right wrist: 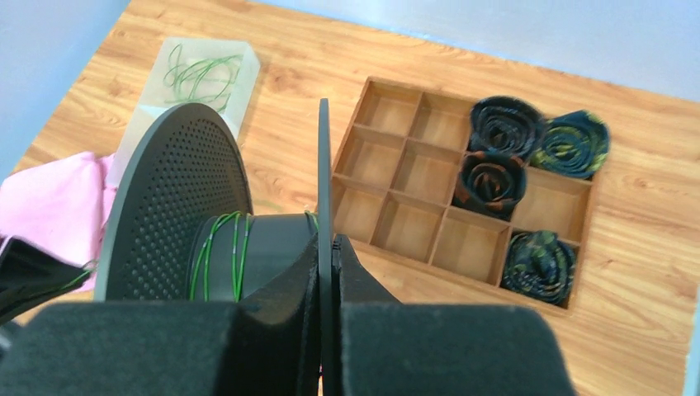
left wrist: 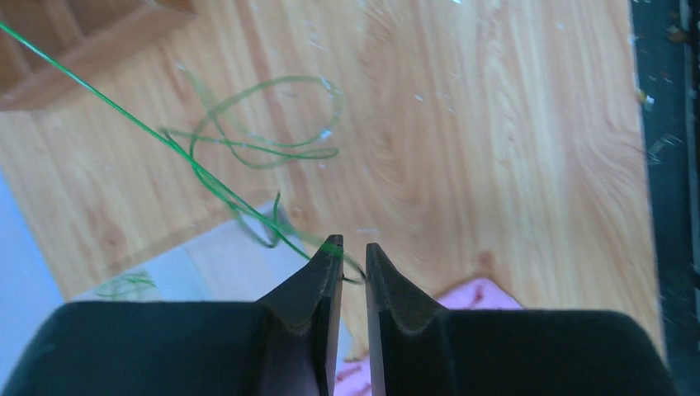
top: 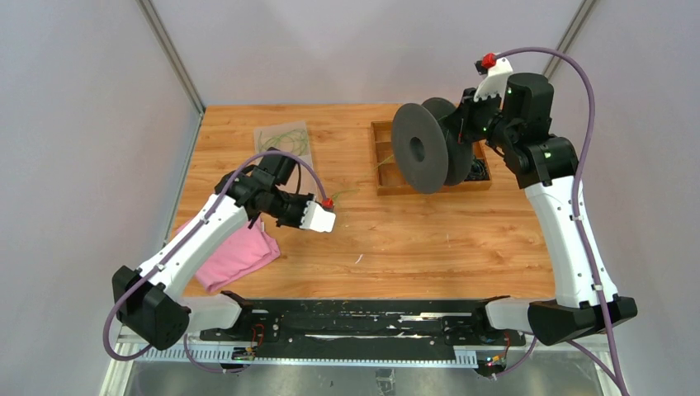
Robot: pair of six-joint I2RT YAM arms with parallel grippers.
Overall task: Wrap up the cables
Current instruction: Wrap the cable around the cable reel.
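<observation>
A pink cloth [top: 235, 256] is lying on the wooden table [top: 429, 239] under the left arm, near the front-left corner. The big black spool [top: 421, 148] is hanging over the near end of the wooden tray [right wrist: 425, 173], hiding part of it from the overhead camera. A clear tray [right wrist: 239, 74] is sitting by the far-left edge of the table with a tangle of green strands [right wrist: 198, 74] lying in it. The wooden tray is divided into compartments, and four dark coiled bundles [right wrist: 505, 124] are sitting in separate ones at the end away from the spool; the compartments nearer the spool are showing bare wood. The right gripper [right wrist: 326, 247] is clamping one thin flange of the spool edge-on, its fingers pressing flat on both faces and holding the spool off the table. A few turns of thin green cable [right wrist: 219, 256] are sitting around the spool's core. The left gripper [left wrist: 353, 252] is standing with its jaws a narrow slit apart above the table beside the cloth. The cable is running taut from the direction of the wooden tray, crossing loose loops [left wrist: 272, 148] on the wood, lying over the tip of one finger and passing into the slit.
</observation>
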